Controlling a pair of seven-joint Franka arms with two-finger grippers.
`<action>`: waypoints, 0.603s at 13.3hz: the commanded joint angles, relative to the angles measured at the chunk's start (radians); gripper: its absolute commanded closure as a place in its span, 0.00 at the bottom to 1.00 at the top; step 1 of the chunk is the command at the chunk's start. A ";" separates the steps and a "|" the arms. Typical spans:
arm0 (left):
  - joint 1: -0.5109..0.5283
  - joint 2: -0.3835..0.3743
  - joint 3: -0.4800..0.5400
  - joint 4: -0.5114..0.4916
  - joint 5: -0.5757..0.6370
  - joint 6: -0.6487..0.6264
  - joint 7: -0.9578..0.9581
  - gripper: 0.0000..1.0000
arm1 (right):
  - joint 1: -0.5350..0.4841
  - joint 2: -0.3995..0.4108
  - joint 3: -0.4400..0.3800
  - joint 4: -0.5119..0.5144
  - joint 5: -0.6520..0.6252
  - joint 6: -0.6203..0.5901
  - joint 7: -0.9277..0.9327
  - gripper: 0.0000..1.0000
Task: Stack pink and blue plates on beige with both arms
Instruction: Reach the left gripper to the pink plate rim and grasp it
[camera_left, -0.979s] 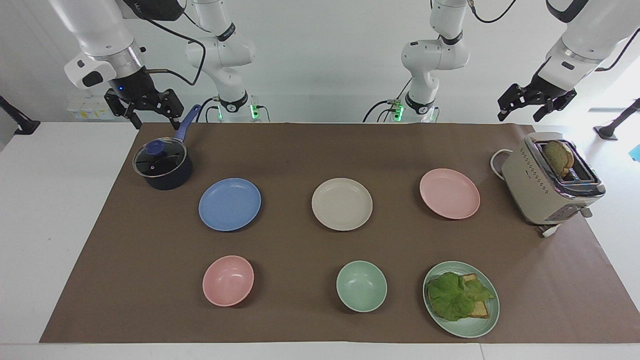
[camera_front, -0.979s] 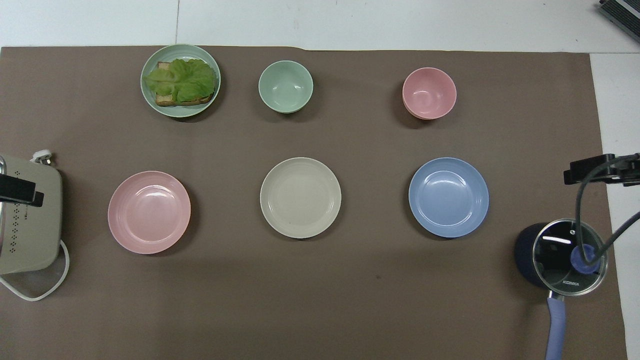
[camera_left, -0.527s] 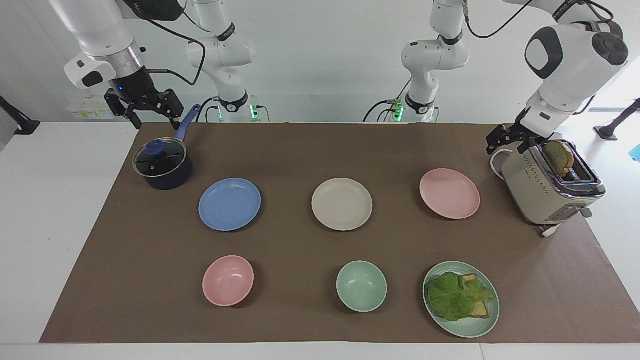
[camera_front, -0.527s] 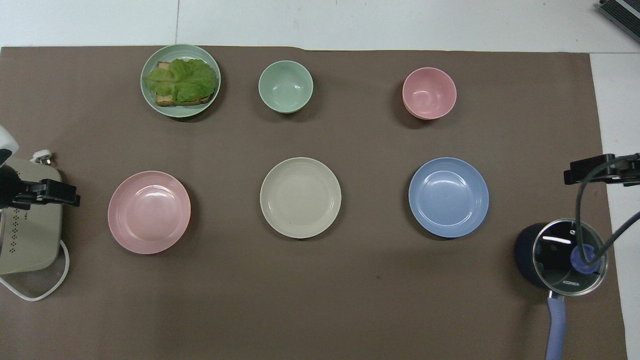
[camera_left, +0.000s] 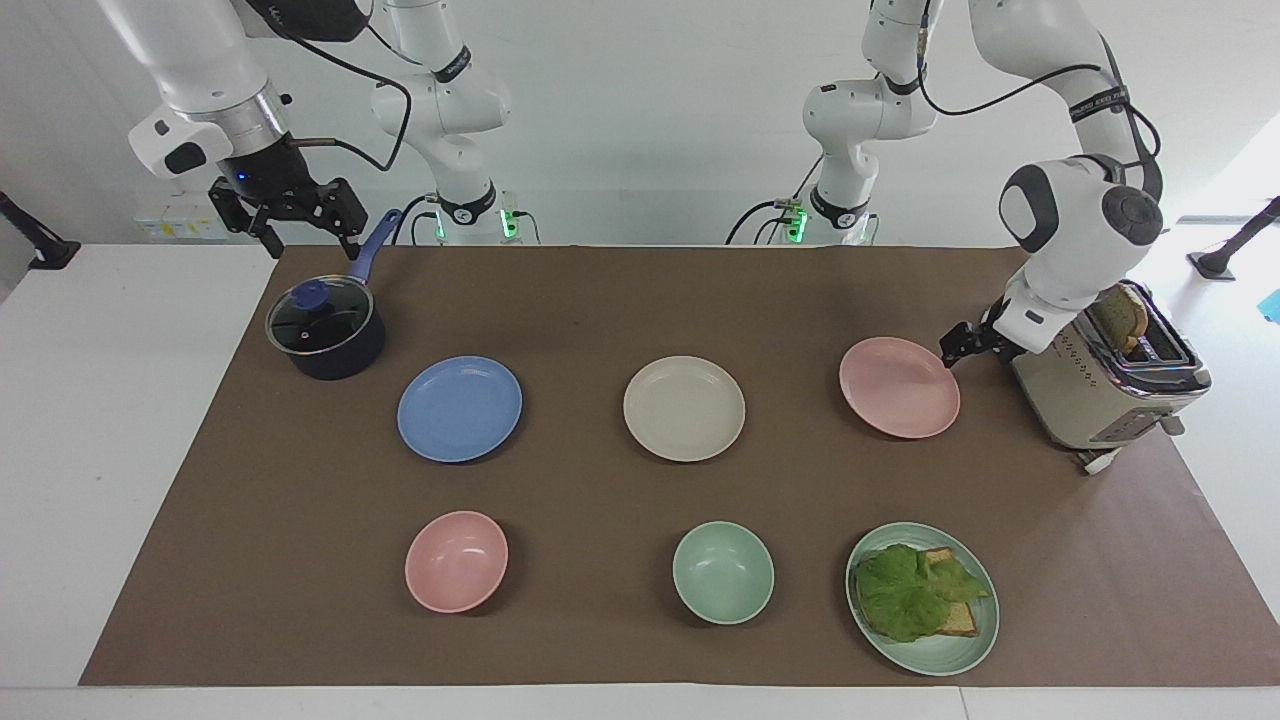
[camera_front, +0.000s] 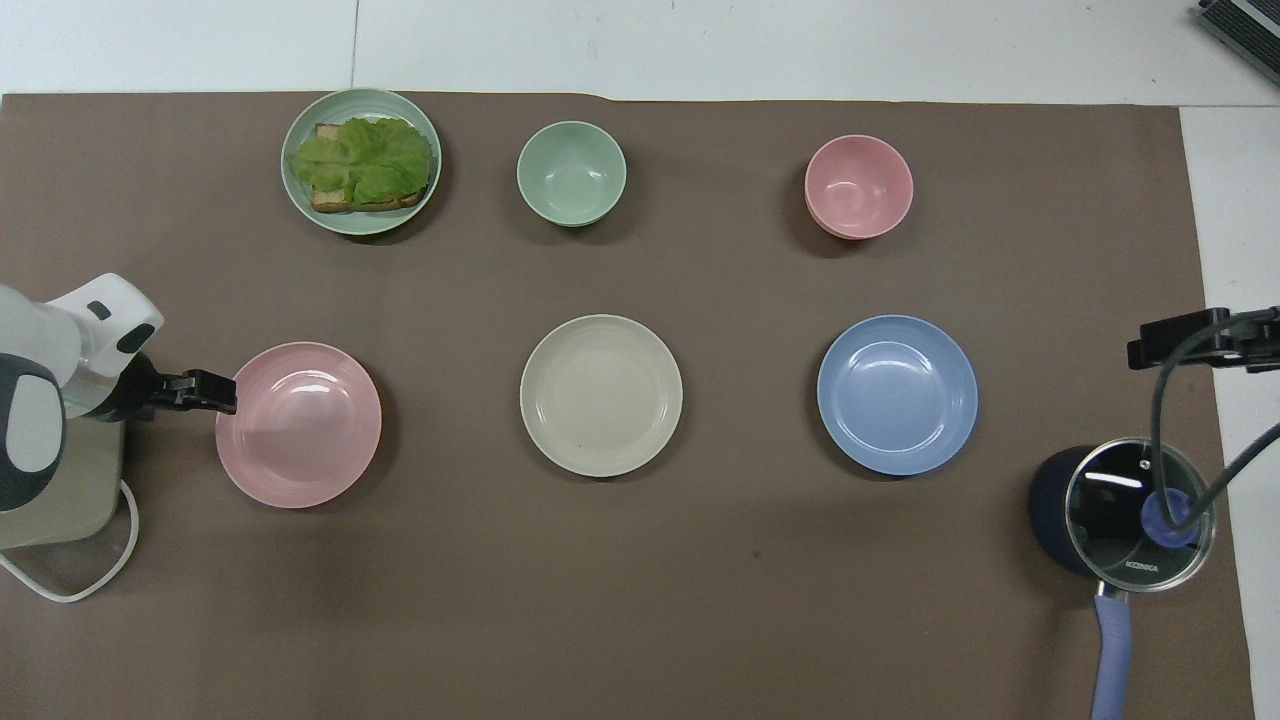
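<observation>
Three plates lie in a row on the brown mat. The beige plate (camera_left: 684, 408) (camera_front: 601, 395) is in the middle. The blue plate (camera_left: 459, 408) (camera_front: 897, 394) lies toward the right arm's end and the pink plate (camera_left: 899, 387) (camera_front: 298, 424) toward the left arm's end. My left gripper (camera_left: 952, 348) (camera_front: 222, 378) is low at the pink plate's rim, on the toaster's side, open and holding nothing. My right gripper (camera_left: 312, 243) (camera_front: 1180, 340) hangs open and empty high up near the pot, waiting.
A dark pot with a glass lid (camera_left: 325, 328) (camera_front: 1125, 510) stands at the right arm's end. A beige toaster with bread (camera_left: 1100, 375) (camera_front: 60, 480) stands close to the left wrist. Farther from the robots are a pink bowl (camera_left: 456, 560), a green bowl (camera_left: 722, 572) and a green plate (camera_left: 935, 660) with lettuce and bread.
The left arm has swung down from above the toaster until its gripper reached the pink plate's rim. The right arm and all the dishes have not moved.
</observation>
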 joint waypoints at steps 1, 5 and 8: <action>0.014 0.034 -0.006 -0.031 -0.008 0.061 -0.031 0.00 | -0.014 -0.012 0.009 -0.007 -0.001 0.007 -0.017 0.00; 0.010 0.028 -0.008 -0.088 -0.009 0.069 -0.142 0.00 | -0.014 -0.012 0.010 -0.008 -0.001 0.007 -0.017 0.00; 0.011 0.028 -0.008 -0.108 -0.009 0.071 -0.143 0.00 | -0.014 -0.012 0.010 -0.007 -0.001 0.007 -0.017 0.00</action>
